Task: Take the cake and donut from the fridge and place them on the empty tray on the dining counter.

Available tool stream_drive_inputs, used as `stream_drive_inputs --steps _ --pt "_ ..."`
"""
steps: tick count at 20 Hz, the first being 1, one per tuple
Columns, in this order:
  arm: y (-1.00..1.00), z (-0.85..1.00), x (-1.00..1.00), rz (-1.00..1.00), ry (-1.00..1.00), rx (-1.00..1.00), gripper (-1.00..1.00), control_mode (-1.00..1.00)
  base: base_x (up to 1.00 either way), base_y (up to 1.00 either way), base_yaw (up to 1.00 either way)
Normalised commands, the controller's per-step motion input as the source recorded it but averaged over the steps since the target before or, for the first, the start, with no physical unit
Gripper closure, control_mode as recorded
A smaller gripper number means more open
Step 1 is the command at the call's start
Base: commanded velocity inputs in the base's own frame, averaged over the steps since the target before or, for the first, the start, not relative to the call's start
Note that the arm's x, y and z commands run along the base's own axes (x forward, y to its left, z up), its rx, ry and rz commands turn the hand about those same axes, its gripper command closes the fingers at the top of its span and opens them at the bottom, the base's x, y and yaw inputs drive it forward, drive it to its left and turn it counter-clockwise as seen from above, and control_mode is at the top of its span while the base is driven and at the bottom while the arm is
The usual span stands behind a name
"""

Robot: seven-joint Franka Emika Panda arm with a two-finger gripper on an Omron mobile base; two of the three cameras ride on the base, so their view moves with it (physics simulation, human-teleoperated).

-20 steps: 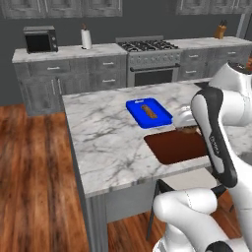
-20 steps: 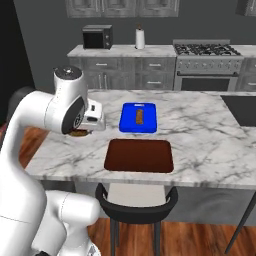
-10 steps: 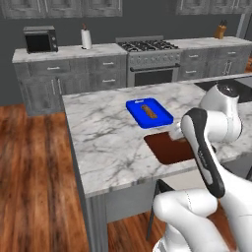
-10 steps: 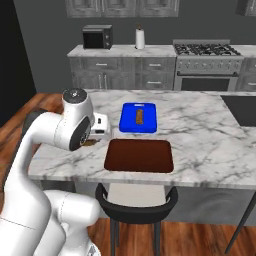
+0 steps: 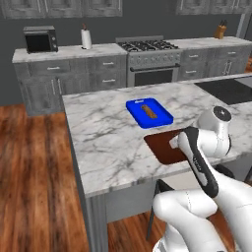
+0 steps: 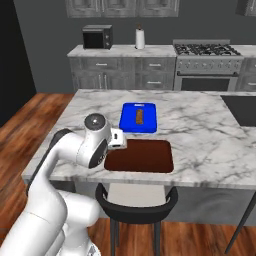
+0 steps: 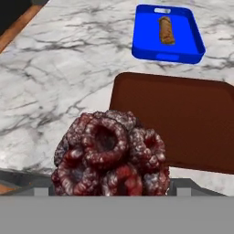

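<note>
The cake (image 7: pixel 111 157), a dark maroon bumpy dome, sits between my two fingertips in the hand view, and my gripper (image 7: pixel 112 189) is shut on it. It hangs over the near left edge of the dining counter (image 7: pixel 59 68), just short of the reddish-brown tray (image 7: pixel 183 123). That tray (image 6: pixel 145 156) lies bare on the marble, with my white hand (image 6: pixel 118 138) at its left corner. From the left base view my hand (image 5: pixel 178 142) covers part of the tray (image 5: pixel 162 147). The donut and the fridge are out of view.
A bright blue tray (image 6: pixel 138 117) with a brown bar lies just behind the brown tray. A dark stool (image 6: pixel 135 200) stands at the counter's front edge. A black cooktop (image 6: pixel 242 107) is set in the counter's right end. Wall counters with a stove and microwave line the back.
My arm has swung down and to the right across the counter's left end, bringing the hand with the cake to the brown tray's left corner. The trays have not moved.
</note>
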Motion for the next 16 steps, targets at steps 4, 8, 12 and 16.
stream_drive_inputs --steps 4,8,12,16 --pt "-0.54 -0.34 0.78 0.00 0.15 0.00 1.00 -1.00 0.00 0.00 0.00" --pt "-0.40 -0.25 0.82 0.00 0.05 0.00 1.00 -1.00 0.00 0.00 0.00" --pt "-0.17 -0.23 0.89 0.00 0.07 0.00 1.00 -1.00 0.00 0.00 0.00" --pt "-0.01 -0.38 0.77 0.02 0.12 0.00 1.00 -1.00 0.00 0.00 0.00"
